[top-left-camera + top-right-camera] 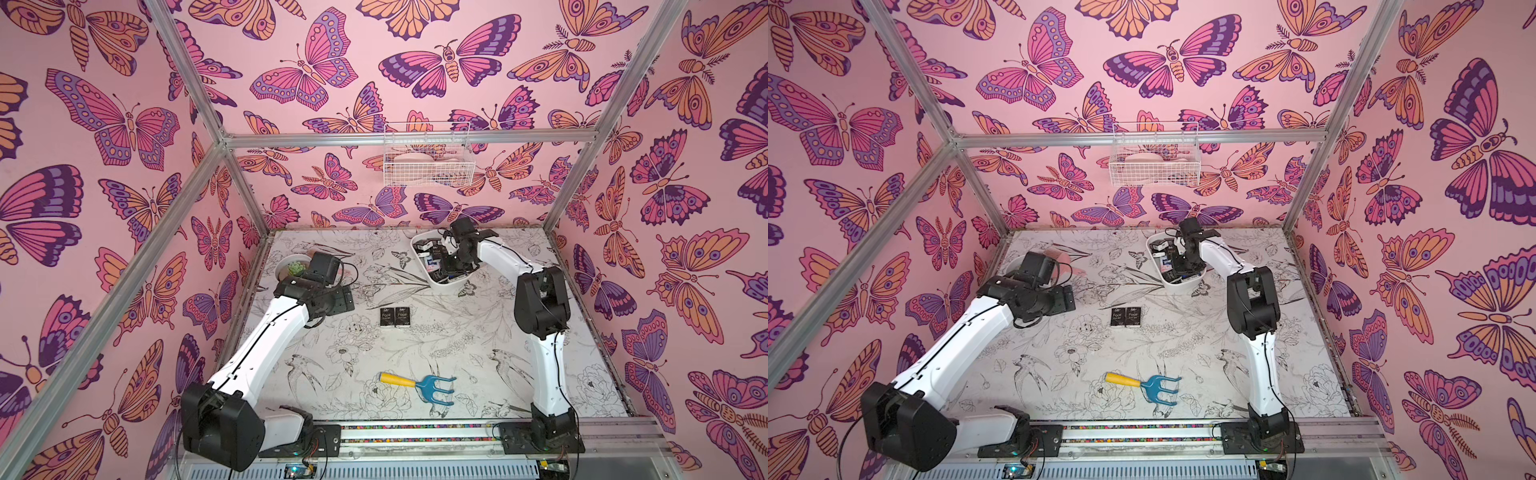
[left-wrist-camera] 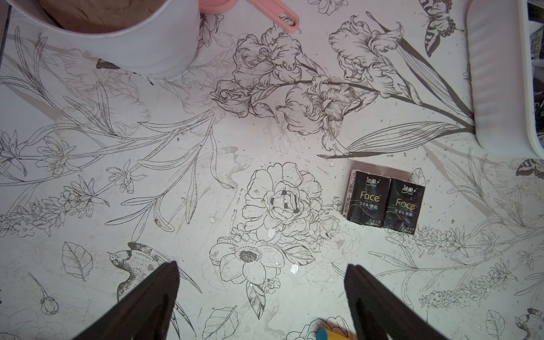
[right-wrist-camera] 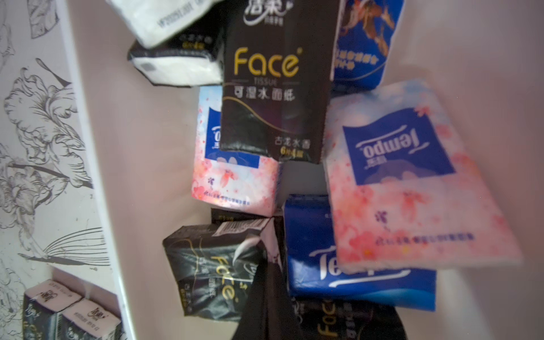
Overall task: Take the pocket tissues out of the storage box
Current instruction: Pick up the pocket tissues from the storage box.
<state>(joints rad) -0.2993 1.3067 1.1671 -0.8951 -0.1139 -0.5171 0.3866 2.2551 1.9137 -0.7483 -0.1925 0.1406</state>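
Observation:
The white storage box (image 1: 440, 286) (image 1: 1177, 284) stands at the back right of the table. Several pocket tissues lie in it: black "Face" packets (image 3: 270, 88), blue and pink-white "Tempo" packets (image 3: 406, 176). My right gripper (image 1: 451, 266) (image 3: 269, 259) reaches down into the box, shut. Its tips pinch the pale wrapper edge of a black Face packet (image 3: 212, 265). Two black packets (image 1: 395, 318) (image 2: 385, 203) lie side by side on the table in front of the box. My left gripper (image 1: 345, 299) (image 2: 262, 265) hovers open and empty, left of those two.
A round white plant pot (image 1: 291, 268) (image 2: 132, 44) sits at the back left, with a pink scoop (image 2: 276, 14) beside it. A blue rake with a yellow handle (image 1: 419, 384) lies near the front edge. A white wire basket (image 1: 426, 160) hangs on the back wall.

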